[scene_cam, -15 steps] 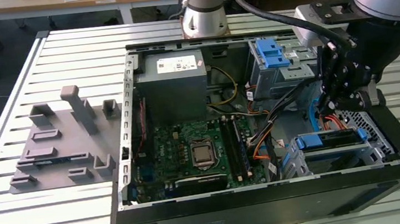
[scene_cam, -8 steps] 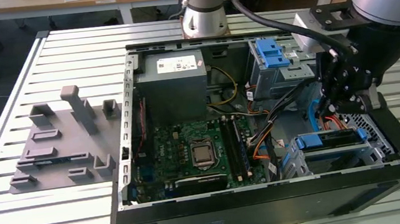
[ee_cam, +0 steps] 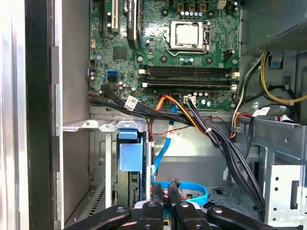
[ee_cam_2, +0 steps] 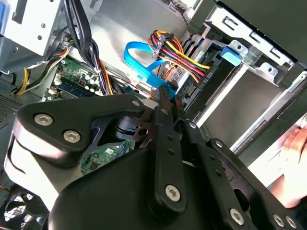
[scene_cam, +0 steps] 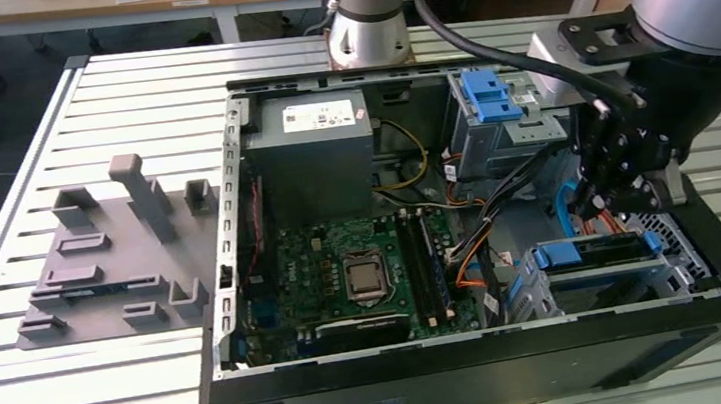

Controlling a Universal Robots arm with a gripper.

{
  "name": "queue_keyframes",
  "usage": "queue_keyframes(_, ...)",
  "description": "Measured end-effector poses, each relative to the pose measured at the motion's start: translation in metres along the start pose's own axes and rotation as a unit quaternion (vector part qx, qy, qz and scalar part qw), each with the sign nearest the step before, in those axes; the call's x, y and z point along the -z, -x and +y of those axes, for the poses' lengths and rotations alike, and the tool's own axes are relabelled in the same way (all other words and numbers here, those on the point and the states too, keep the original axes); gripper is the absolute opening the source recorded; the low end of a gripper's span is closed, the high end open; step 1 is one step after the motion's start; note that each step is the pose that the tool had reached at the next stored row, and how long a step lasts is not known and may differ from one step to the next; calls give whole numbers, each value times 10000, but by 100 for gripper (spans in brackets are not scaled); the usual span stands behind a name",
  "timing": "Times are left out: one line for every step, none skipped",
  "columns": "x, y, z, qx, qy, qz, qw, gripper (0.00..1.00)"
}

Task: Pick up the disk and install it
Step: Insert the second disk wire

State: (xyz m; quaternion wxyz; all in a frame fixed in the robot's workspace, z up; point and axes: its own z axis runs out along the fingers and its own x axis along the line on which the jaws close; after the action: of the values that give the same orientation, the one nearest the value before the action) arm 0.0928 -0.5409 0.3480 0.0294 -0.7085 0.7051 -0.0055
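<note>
Disk [scene_cam: 597, 251] seated in case [scene_cam: 486, 370] bay (blue rails); gripper [ee_cam: 163, 191] above.

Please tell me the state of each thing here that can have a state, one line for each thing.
Computer case: open, side panel off.
Disk: sitting in its bay inside the case.
Hand: down inside the case, at the blue cable, close to the disk's bay.
Processor socket: uncovered, no cooler on it.
</note>
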Motion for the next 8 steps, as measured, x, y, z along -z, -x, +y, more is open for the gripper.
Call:
queue_keyframes(-1,-8,0,4,0,0,10000,16)
queue_keyframes(-2,-16,1,12,-1,0,10000,16)
queue_keyframes(-3,-26,2,26,-2,-1,10000,16)
queue_keyframes(-5,-35,2,44,-3,-2,10000,16)
queue_keyframes(-6,-43,2,68,-4,-3,10000,16)
queue_keyframes(-8,-49,2,96,-4,-5,10000,16)
queue_keyframes(-10,-54,2,122,-7,-6,9999,16)
queue_keyframes(-12,-59,3,141,-11,-7,9999,16)
